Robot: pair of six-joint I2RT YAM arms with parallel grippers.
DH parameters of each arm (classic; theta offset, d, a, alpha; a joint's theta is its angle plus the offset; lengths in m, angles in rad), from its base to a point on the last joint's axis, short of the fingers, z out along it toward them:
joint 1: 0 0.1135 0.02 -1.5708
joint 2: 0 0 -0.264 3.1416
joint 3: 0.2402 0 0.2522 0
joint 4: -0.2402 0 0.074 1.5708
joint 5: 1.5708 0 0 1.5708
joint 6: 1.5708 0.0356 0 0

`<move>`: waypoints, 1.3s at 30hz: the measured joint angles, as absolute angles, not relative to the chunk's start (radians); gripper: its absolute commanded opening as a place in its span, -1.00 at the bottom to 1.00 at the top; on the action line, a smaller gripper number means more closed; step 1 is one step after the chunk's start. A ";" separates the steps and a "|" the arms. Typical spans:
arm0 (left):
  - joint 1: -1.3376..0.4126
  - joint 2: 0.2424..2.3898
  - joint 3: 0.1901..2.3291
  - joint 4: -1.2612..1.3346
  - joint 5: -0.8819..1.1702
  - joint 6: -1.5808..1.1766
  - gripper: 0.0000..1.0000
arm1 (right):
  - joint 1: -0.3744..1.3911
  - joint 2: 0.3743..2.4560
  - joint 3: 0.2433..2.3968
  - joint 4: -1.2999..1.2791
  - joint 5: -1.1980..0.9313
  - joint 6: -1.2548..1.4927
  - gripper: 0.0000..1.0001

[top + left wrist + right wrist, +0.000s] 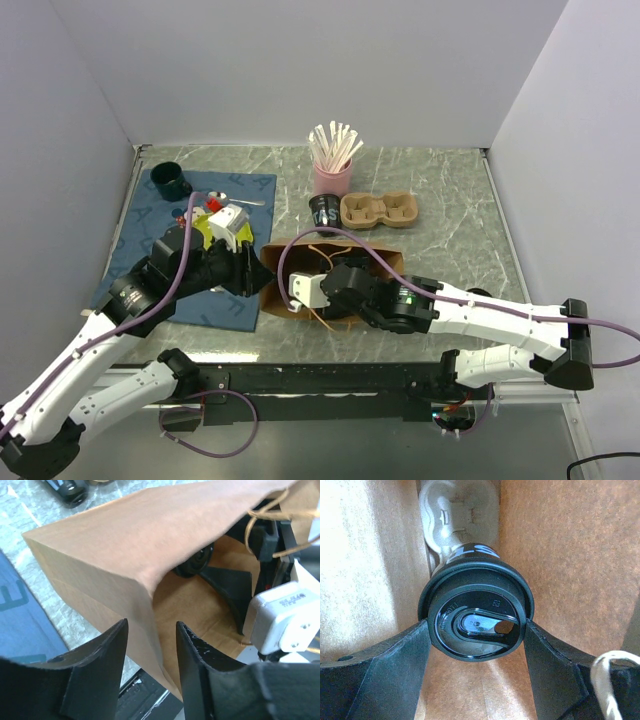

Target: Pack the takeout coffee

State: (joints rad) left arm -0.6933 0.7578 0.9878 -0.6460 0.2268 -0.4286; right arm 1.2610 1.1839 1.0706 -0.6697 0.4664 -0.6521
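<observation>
- Right wrist view: the right gripper (476, 630) is inside the paper bag (560, 555), clamped on the coffee cup (475, 587), one finger pressed to each side of its black lid.
- The cup lies with its lid facing this camera, brown bag walls to either side of it.
- Top external view puts the bag upright at the near edge of the worktop (450, 200), about midway along it, with the right arm reaching in from the right.
- The left gripper (151, 627) is at the left rim of the bag's mouth. Its jaws are parted, one on each side of the bag's corner fold, and are not pinching the paper.
- Through the open mouth, the left wrist view shows one dark finger (225, 582) of the right gripper inside the bag.
- A second black cup (324, 210) stands toward the middle of the worktop, just beside a cardboard cup carrier (378, 210).
- A pink cup (332, 178) of wooden stirrers (333, 142) stands just behind them, nearer the far edge.
- A blue mat (160, 215) runs along the left edge, with a dark cup (170, 182) at its far corner.
</observation>
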 measured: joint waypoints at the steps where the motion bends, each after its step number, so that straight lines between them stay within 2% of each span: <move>1: -0.693 0.763 0.994 -0.651 0.220 -0.432 0.00 | 1.261 1.184 1.071 -0.670 0.466 -0.651 -0.16; 3: -0.693 0.767 1.005 -0.654 0.210 -0.431 0.01 | 1.264 1.180 1.071 -0.671 0.466 -0.648 -0.16; 5: -0.693 0.767 1.010 -0.657 0.199 -0.429 -0.07 | 1.264 1.174 1.070 -0.673 0.466 -0.643 -0.16; 7: -0.693 0.771 1.020 -0.661 0.189 -0.426 -0.33 | 1.264 1.171 1.070 -0.674 0.467 -0.633 -0.16; 9: -0.693 0.781 1.035 -0.662 0.187 -0.423 -0.45 | 1.264 1.170 1.070 -0.675 0.467 -0.624 -0.16; 13: -0.693 0.785 1.039 -0.659 0.191 -0.421 -0.98 | 1.267 1.170 1.070 -0.685 0.467 -0.612 -0.16; 24: -0.692 0.756 0.980 -0.624 0.335 -0.379 -0.98 | 1.258 1.170 1.028 -0.627 0.492 -0.732 -0.15; 39: -0.680 0.736 0.945 -0.602 0.380 -0.334 -0.98 | 1.188 1.220 1.026 -0.569 0.466 -0.832 -0.17</move>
State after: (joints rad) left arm -0.6804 0.7361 0.9455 -0.6018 0.3801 -0.3336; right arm 1.1885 1.2201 1.0256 -0.5686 0.4656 -0.8318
